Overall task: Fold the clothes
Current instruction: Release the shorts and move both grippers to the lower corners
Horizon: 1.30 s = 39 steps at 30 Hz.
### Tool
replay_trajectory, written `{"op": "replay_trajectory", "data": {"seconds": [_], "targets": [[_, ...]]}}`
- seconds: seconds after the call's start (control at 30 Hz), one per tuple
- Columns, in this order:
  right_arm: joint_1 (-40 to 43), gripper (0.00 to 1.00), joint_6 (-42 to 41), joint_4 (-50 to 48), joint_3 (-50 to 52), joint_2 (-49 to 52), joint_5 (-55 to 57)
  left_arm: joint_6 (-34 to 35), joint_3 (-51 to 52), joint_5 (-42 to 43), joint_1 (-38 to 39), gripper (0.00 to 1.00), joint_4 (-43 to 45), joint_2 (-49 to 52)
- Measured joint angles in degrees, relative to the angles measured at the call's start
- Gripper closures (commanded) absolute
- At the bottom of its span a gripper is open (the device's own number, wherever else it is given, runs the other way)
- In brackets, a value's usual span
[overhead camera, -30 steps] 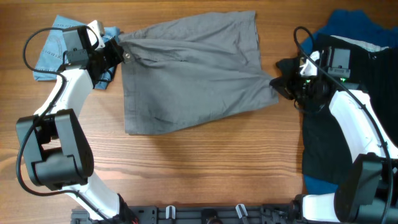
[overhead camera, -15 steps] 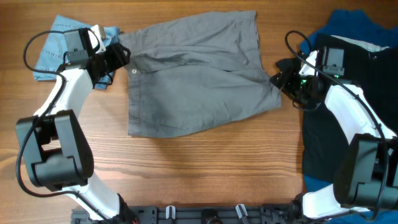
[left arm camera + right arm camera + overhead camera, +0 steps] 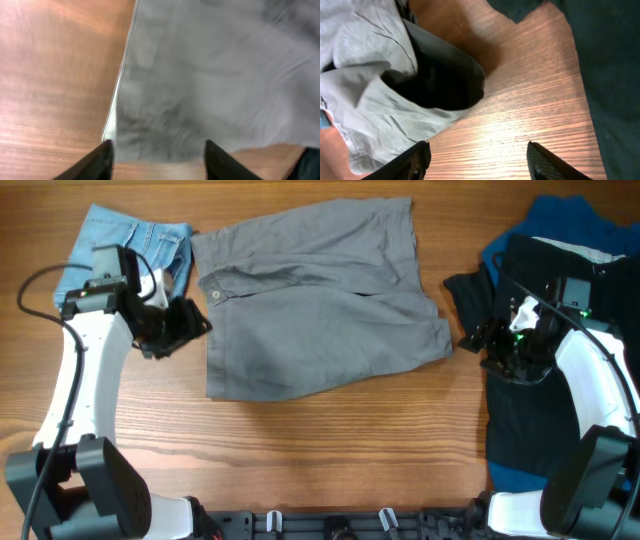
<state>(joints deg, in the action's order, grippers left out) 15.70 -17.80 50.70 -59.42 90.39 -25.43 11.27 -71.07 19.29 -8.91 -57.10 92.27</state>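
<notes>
grey shorts (image 3: 320, 295) lie flat, leg interior shadowed; left gripper (image 3: 157, 144), right gripper (image 3: 476, 145) both gape empty.

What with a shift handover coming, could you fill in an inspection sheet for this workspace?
Surface: wooden table, no damage seen.
Job's things: grey shorts spread flat mid-table, unfolded.
Clutter: denim shorts far left; black garment and blue garment at right.
Grippers: left gripper open, empty, beside the shorts' left edge; right gripper open, empty, off their right edge.
Cables: black cable looping by the left arm.
Surroundings: nothing seen.
</notes>
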Motion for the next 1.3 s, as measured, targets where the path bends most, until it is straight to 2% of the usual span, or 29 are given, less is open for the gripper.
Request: {"op": "replay_trajectory", "data": {"seconds": [0.07,0.13,0.23,0.3,0.33,0.5,0.6,0.63,0.7,0.83,0.9,0.93,0.97,1.0,1.17,1.23,1.3], "targets": [[0.0,0.35,0.1,0.1,1.0,0.0,0.0,0.1,3.0,0.0,0.0,0.62,-0.5,0.2],[0.0,0.35,0.2,0.1,1.2,0.0,0.0,1.0,6.5,-0.2,0.0,0.63,-0.5,0.2],[0.0,0.35,0.2,0.1,1.2,0.0,0.0,2.6,12.6,-0.3,0.0,0.55,1.5,0.5],[0.0,0.35,0.2,0.4,1.2,0.0,0.0,4.0,15.7,-0.4,0.0,0.44,3.7,0.7],[0.0,0.35,0.2,0.5,1.2,0.0,0.0,5.4,17.4,-0.4,0.0,0.41,4.9,0.7],[0.0,0.35,0.2,0.5,1.2,0.0,0.0,8.1,20.2,-0.4,0.0,0.41,7.6,1.6],[0.0,0.35,0.2,0.5,1.2,0.0,0.0,9.1,20.2,-0.4,0.0,0.55,11.6,3.5],[0.0,0.34,0.2,0.5,1.2,0.0,0.0,9.4,20.2,-0.4,0.0,0.7,12.1,4.2],[0.0,0.33,0.4,0.5,1.2,0.0,0.0,9.7,19.9,-0.5,0.0,0.84,12.7,6.2],[-0.2,0.31,2.4,0.8,1.2,0.0,0.0,10.1,19.5,0.1,-0.1,0.95,11.6,7.6],[-1.2,0.31,3.0,-0.1,1.4,0.0,0.0,9.9,19.3,0.3,-0.3,0.96,10.9,8.0],[-2.1,0.43,2.9,-1.9,2.2,0.0,0.2,9.9,19.1,0.3,-0.5,0.96,10.3,8.1],[-3.1,0.6,2.5,-3.5,3.2,0.0,0.5,9.8,18.8,0.3,-0.9,0.96,9.4,8.4],[-4.1,0.65,1.7,-4.7,4.6,0.0,0.9,9.6,18.4,0.3,-1.1,0.96,8.2,8.6],[-7.3,0.67,0.8,-11.1,12.7,0.0,1.1,8.0,14.9,-0.2,-2.2,0.96,3.5,9.0],[-8.3,0.67,1.5,-17.1,15.1,0.0,-0.2,7.3,13.0,-0.9,-2.1,0.96,1.2,9.0],[-8.6,0.73,2.2,-23.5,15.9,0.0,-4.0,6.9,11.7,-2.4,-2.1,0.96,-0.3,9.0]]}}
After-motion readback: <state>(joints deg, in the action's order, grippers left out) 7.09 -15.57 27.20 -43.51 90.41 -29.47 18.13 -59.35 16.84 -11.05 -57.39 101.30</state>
